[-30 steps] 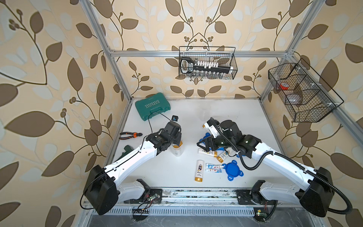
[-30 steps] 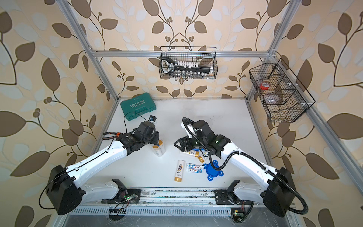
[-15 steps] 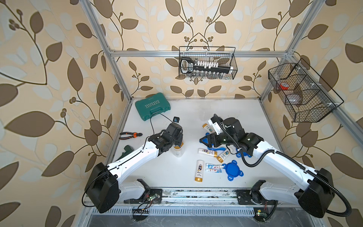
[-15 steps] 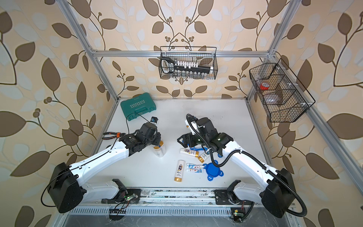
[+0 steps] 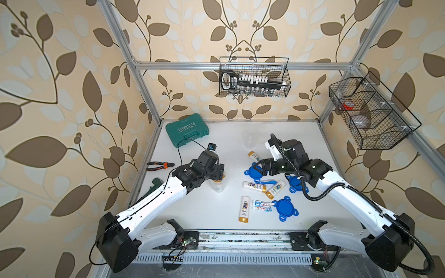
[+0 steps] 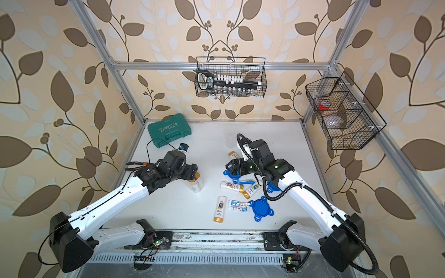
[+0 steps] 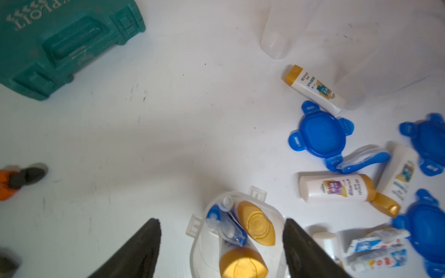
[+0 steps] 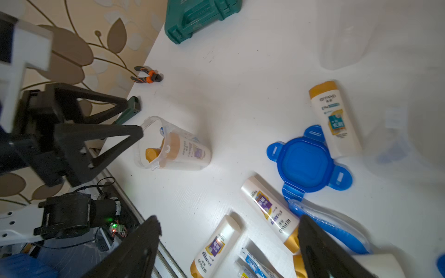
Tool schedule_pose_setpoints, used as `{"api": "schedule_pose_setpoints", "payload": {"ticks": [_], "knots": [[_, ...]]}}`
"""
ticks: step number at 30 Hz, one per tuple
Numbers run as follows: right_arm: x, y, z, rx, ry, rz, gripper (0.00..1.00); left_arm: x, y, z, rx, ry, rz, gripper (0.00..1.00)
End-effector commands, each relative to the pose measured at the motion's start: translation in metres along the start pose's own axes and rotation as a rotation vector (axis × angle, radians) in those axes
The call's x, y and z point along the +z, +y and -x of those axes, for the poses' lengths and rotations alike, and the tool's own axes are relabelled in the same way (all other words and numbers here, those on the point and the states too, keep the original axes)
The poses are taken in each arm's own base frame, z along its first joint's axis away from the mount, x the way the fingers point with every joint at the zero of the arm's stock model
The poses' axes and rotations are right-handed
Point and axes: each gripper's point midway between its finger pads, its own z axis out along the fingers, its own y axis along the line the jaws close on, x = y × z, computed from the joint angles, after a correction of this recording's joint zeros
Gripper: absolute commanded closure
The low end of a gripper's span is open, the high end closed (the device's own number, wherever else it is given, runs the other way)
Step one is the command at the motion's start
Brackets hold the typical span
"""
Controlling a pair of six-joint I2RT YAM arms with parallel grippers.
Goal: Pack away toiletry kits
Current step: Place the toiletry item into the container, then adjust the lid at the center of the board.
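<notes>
A clear jar [image 5: 218,186] [image 7: 238,240] stands upright holding two gold-capped bottles and a blue toothbrush. My left gripper [image 5: 218,172] [image 7: 221,221] hangs just over its mouth, open, with a finger on either side of the rim. My right gripper [image 5: 258,167] [image 8: 228,217] is open above the loose pile. In that pile lie white bottles [image 5: 244,209] [image 8: 269,209], toothpaste tubes [image 5: 262,206], a bagged toothbrush [image 5: 265,181] and three blue lids [image 5: 286,208] [image 8: 305,163]. An empty clear jar [image 5: 250,142] lies behind the pile.
A green tool case [image 5: 187,130] sits at the back left. Orange-handled pliers [image 5: 160,165] and a dark green tool [image 5: 154,185] lie along the left edge. Wire baskets hang on the back wall [image 5: 254,77] and the right wall [image 5: 370,113].
My left gripper's jaws have spread wide above the jar. My right gripper has drifted a little to the right over the pile.
</notes>
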Motion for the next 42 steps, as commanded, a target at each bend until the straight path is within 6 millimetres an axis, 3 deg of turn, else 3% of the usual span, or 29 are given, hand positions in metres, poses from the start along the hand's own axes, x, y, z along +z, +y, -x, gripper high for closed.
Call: {"api": "schedule_pose_setpoints", "payload": {"ticks": [1,3,10,15,22,27,34,38,42], "knots": [[-0.017,-0.037,-0.028,0.060,0.106,-0.182,0.10,-0.023,-0.017,-0.008,-0.050,0.072,-0.104,0.06],[-0.020,-0.051,-0.035,0.101,0.125,-0.233,0.09,-0.029,-0.025,-0.010,-0.078,0.098,-0.153,0.01],[-0.008,-0.082,-0.053,0.229,0.228,-0.286,0.08,-0.047,-0.050,0.000,-0.146,0.125,-0.282,0.01],[-0.004,-0.086,-0.073,0.286,0.270,-0.267,0.08,-0.051,-0.054,0.002,-0.165,0.116,-0.311,0.01],[-0.016,-0.089,-0.111,0.323,0.311,-0.273,0.08,-0.061,-0.062,0.001,-0.155,0.129,-0.367,0.01],[-0.009,-0.085,-0.104,0.334,0.311,-0.240,0.09,-0.070,-0.072,-0.013,-0.087,0.183,-0.428,0.01],[-0.010,-0.073,-0.075,0.325,0.139,-0.147,0.07,-0.089,-0.105,-0.043,0.120,0.263,-0.518,0.01],[-0.002,-0.074,-0.067,0.383,0.123,-0.106,0.08,-0.086,-0.130,-0.056,0.237,0.314,-0.556,0.08],[-0.007,-0.090,-0.059,0.426,0.086,-0.133,0.07,-0.073,-0.156,-0.067,0.331,0.353,-0.552,0.13]]}}
